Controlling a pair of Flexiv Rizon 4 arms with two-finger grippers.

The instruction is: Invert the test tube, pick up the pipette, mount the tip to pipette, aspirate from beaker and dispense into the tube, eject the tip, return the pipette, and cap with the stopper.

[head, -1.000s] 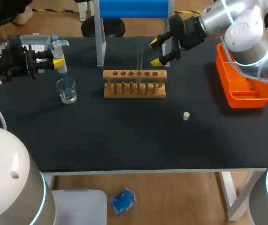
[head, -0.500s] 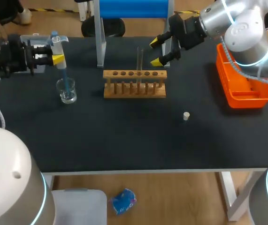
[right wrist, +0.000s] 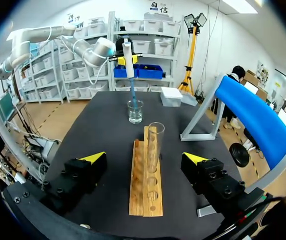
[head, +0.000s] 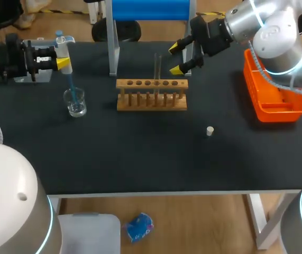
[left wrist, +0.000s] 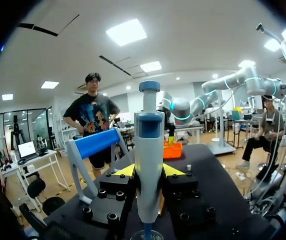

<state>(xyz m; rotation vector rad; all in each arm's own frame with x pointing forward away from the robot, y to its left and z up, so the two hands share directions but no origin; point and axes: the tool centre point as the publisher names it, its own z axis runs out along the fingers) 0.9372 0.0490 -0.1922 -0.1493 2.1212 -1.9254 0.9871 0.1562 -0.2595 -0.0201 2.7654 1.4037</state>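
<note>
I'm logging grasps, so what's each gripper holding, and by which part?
The left gripper holds the pipette by its upper body; the right gripper, open, holds nothing.

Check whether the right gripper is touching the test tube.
Apart. Right wrist view: the test tube stands between the right gripper's open fingers, clear gap each side.

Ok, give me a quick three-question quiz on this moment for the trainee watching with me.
1. True or false: the test tube stands upright in the wooden rack.
2. What does the left end effector hold? A) test tube B) pipette C) rack
3. Fill in: the stopper lies on the ____.
Key: 1 true; 2 B; 3 table.
</note>
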